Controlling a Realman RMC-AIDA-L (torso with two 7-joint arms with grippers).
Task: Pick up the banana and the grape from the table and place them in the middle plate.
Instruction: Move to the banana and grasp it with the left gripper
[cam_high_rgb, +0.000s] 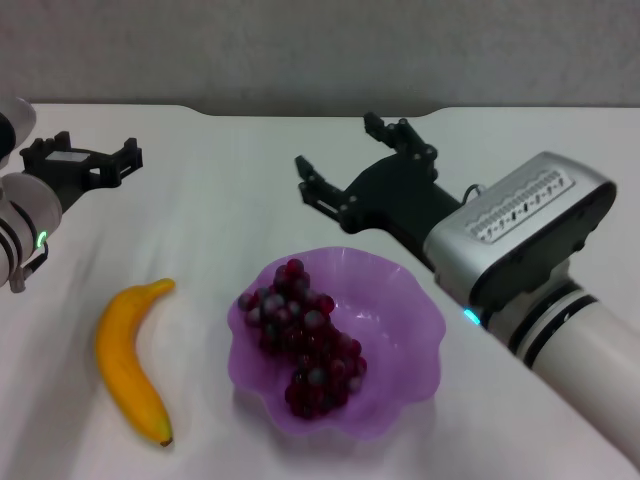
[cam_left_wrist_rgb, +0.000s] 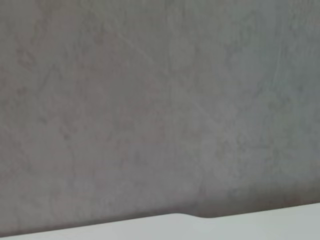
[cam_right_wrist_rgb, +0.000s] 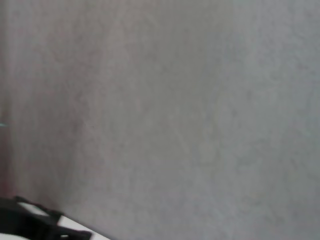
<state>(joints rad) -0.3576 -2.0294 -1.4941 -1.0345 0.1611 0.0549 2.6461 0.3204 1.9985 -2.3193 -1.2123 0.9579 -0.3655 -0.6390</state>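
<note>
The banana (cam_high_rgb: 130, 362), yellow-orange with a dark tip, lies on the white table (cam_high_rgb: 200, 210) to the left of the middle plate. That plate (cam_high_rgb: 405, 300) is translucent purple with a wavy rim, and the dark red-purple grape bunch (cam_high_rgb: 305, 342) rests inside it. My right gripper (cam_high_rgb: 348, 158) hovers open beyond the plate's far rim with nothing between its fingers. At the far left my left gripper (cam_high_rgb: 88, 148) is open and empty, well behind the banana. Both wrist views face the grey wall and show none of the task's objects.
The table's notched far edge (cam_high_rgb: 210, 110) meets a grey wall. The left wrist view catches a strip of that table edge (cam_left_wrist_rgb: 210, 222). A black gripper part (cam_right_wrist_rgb: 30, 227) shows in a corner of the right wrist view.
</note>
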